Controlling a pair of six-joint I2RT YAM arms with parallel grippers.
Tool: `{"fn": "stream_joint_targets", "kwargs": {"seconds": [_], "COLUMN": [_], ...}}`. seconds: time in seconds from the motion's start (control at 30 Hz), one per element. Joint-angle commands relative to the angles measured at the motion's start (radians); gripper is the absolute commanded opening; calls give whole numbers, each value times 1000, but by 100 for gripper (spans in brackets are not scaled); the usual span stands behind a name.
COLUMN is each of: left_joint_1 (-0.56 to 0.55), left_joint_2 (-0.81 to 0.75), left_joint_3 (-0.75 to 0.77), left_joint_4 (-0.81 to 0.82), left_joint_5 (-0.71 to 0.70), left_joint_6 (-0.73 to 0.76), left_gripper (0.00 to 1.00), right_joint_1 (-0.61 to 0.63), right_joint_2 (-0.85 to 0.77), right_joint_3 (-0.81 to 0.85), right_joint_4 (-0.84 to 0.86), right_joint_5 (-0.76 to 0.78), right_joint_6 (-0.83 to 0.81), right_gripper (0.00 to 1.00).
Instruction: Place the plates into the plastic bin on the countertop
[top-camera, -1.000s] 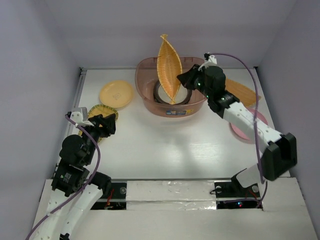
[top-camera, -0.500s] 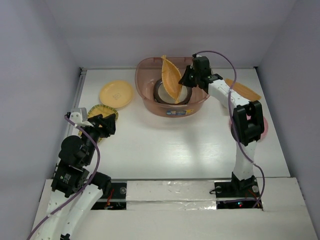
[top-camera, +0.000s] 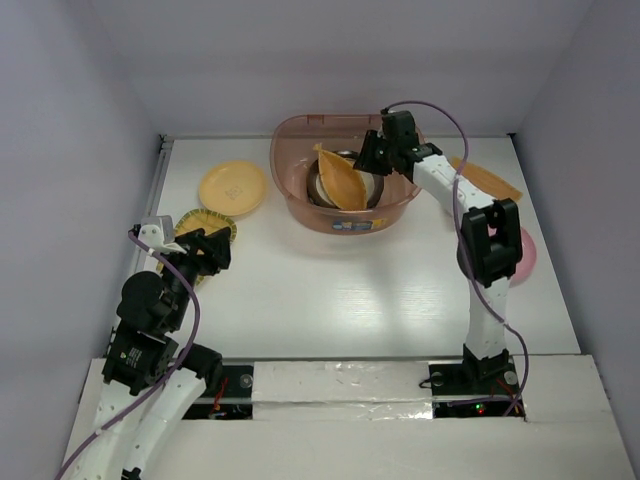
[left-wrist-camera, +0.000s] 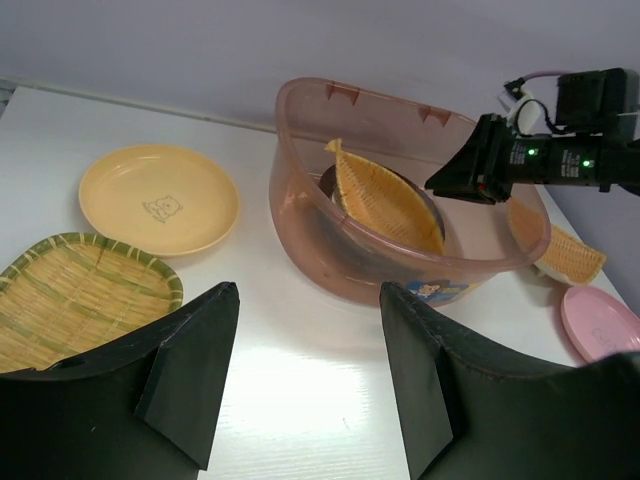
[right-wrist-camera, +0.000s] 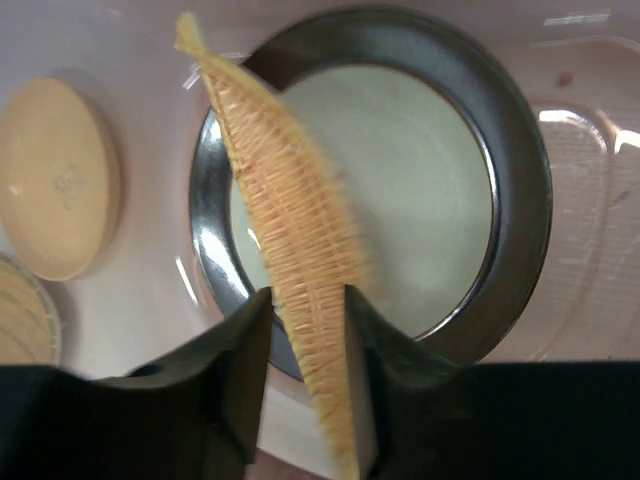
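Note:
The orange leaf-shaped plate (top-camera: 342, 182) lies tilted inside the plastic bin (top-camera: 290, 190), resting over a dark-rimmed cream plate (right-wrist-camera: 420, 200). My right gripper (top-camera: 368, 160) hangs over the bin's right side. Its jaws stand apart around the blurred leaf plate (right-wrist-camera: 290, 230), with a gap on the left side. My left gripper (left-wrist-camera: 308, 295) is open and empty above the countertop (top-camera: 340, 290), at the left front. A round yellow plate (top-camera: 232, 187) and a yellow ribbed plate (top-camera: 197, 222) lie left of the bin. An orange fan-shaped plate (top-camera: 490, 180) and a pink plate (top-camera: 525, 255) lie to its right.
Pale walls close in the countertop at the back and on both sides. The right arm's forearm (top-camera: 490, 240) stands above the pink plate and hides part of it. The ribbed plate (left-wrist-camera: 70, 300) lies below my left fingers.
My right gripper lowered the upright leaf plate into the bin and its jaws parted. The plate has tipped over leftward onto the cream plate. The left arm has not moved.

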Motion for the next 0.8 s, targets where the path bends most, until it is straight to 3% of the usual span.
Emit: {"fn": "stream_joint_targets", "kwargs": {"seconds": [0.0, 0.1, 0.17, 0.2, 0.27, 0.3, 0.43, 0.47, 0.6, 0.63, 0.77], "left_joint_1": [10, 10, 10, 10, 10, 19, 28, 28, 28, 28, 28], "left_joint_2": [-9, -9, -8, -9, -12, -12, -23, -32, -63, -72, -98], "left_joint_3": [-7, -7, -5, -5, -5, -5, -4, -2, 0, 0, 0], "left_joint_4": [51, 51, 54, 54, 53, 54, 56, 53, 47, 47, 47], "left_joint_5": [10, 10, 11, 11, 11, 10, -2, -7, -45, -64, -87], "left_joint_6": [12, 12, 12, 12, 11, 11, 11, 11, 4, 3, -6], "left_gripper": [56, 56, 56, 56, 56, 56, 50, 47, 7, 1, 0], "right_joint_1": [-1, -1, -1, 19, 56, 84, 287, 359, 502, 525, 614], "right_joint_2": [-134, -217, -276, -303, -374, -387, -372, -352, -179, -148, -27], "right_joint_3": [35, -42, -72, -100, -195, -217, -266, -264, -222, -202, -160], "right_joint_4": [34, 80, 106, 137, 200, 239, 322, 342, 456, 459, 528], "right_joint_5": [23, 23, 3, -9, -30, -30, 9, 15, 49, 58, 130], "right_joint_6": [-16, -13, -5, 1, 21, 27, 54, 88, 179, 192, 309], "right_gripper": [42, 54, 50, 36, 20, 2, 0, 0, 2, 1, 2]}}
